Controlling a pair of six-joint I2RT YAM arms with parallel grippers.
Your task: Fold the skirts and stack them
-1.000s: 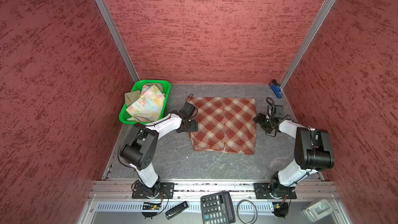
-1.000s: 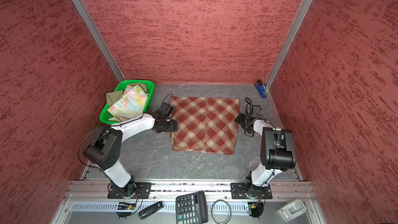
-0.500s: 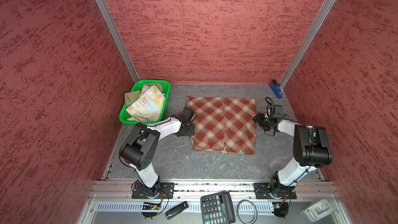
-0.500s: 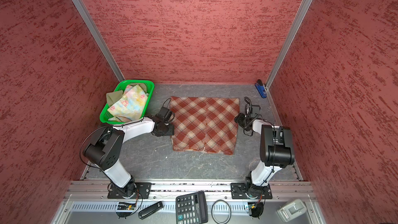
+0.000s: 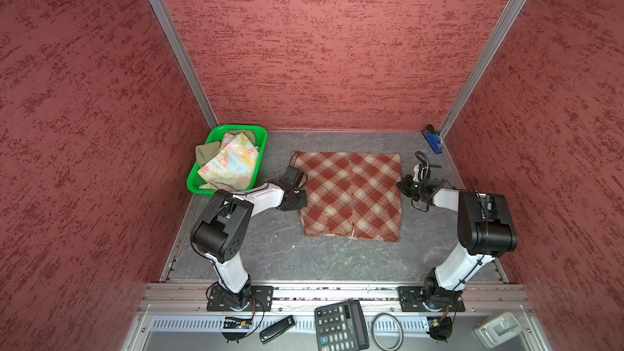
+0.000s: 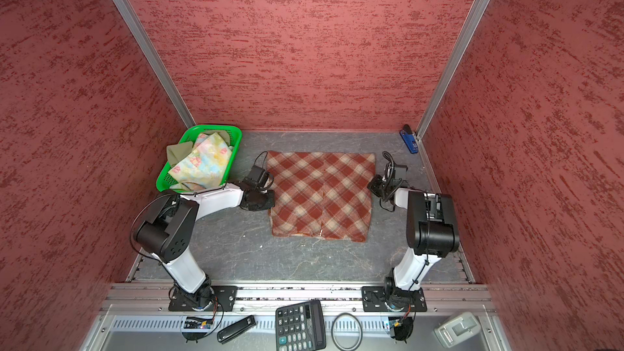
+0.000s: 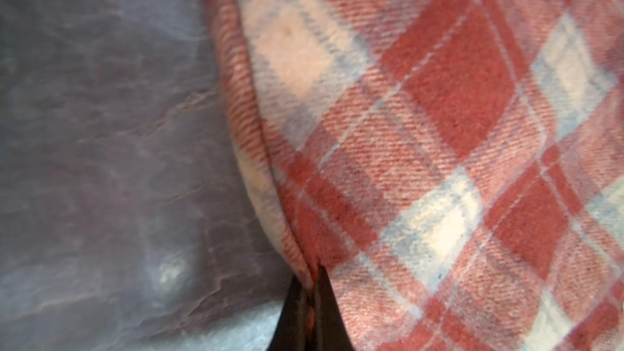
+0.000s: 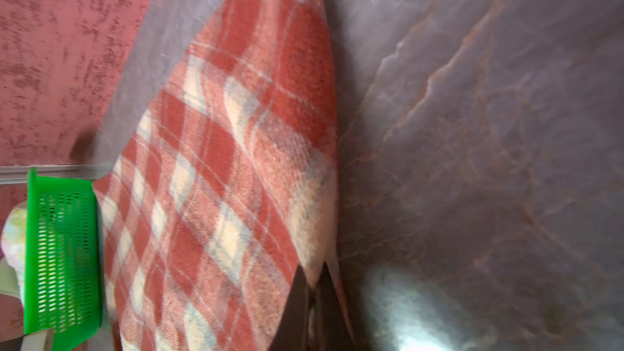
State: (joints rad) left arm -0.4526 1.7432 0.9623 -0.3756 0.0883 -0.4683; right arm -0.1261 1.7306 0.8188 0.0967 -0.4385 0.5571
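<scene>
Both pincers have snapped together since a second ago. They stood spread beside the plaid skirt (image 5: 351, 194) then, and the left arm has come down a little at the cloth's side edge.

Nearest the camera, a calculator (image 5: 341, 327) lies on the front ledge, outside the work area. Past the arm bases comes the grey bench (image 5: 304, 258), and on it the plaid skirt lies spread flat and unfolded, its near hem square to the front and a slit running up from that hem.

The left pincer (image 7: 310, 276) is clamped on the skirt's left side seam, about halfway along that edge. The wrist view shows both layers nipped between the tips. The right pincer (image 8: 313, 273) is clamped likewise on the opposite edge, slightly farther back, with the cloth puckering up into its tips.

The fabric looks like thick brushed twill, so it should be soft, light and not slippery. It is also limp, and I expect it to sag in the middle once lifted and to drag on the bench rather than hold a crease. Holding it at the seamed edges with both layers caught seems right. A grip on one layer alone would let the skirt open.

Farther back on the left, the green basket (image 5: 241, 127) holds the floral skirt (image 5: 233, 163) on top of the olive skirt (image 5: 206, 153). Both are crumpled and not yet folded. A blue stapler (image 5: 433, 139) sits in the far right corner.
</scene>
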